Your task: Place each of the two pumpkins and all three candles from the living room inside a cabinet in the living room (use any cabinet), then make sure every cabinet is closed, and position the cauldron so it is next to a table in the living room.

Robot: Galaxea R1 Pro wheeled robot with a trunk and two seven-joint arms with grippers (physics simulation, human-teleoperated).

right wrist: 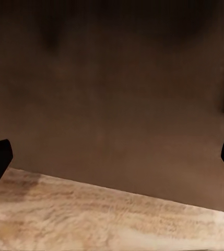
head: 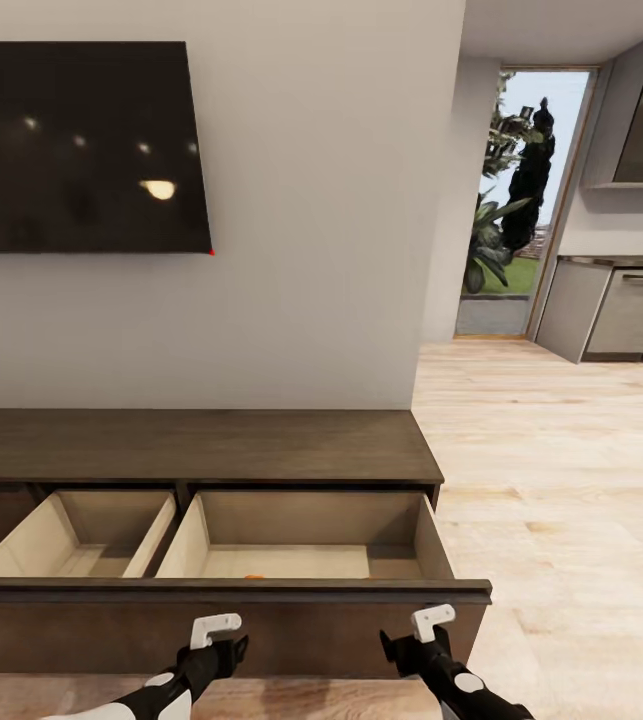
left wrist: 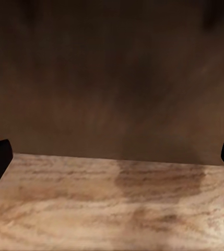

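While the cabinet (head: 201, 445) stands against the wall under the dark television (head: 81, 145), its wide drawer (head: 221, 600) is pulled out toward the robot, showing two pale compartments. At about 6 o'clock in the right compartment, a sliver of something orange (head: 254, 576) peeks over the front panel; what it is cannot be told.

The left gripper (head: 223, 640) sits at 7 o'clock and the right gripper (head: 416, 640) at 5 o'clock, both just before the drawer's dark front. Each wrist view shows the fingertips spread wide at the frame edges, with nothing between them: both are open and empty, facing the brown panel above the pale plank floor (head: 561, 480).

The drawer front looks stiff, heavy and handleless, so it should slide rather than lift. Flat, even pushes with both grippers on the front face seem the safest hold, lest it skew.
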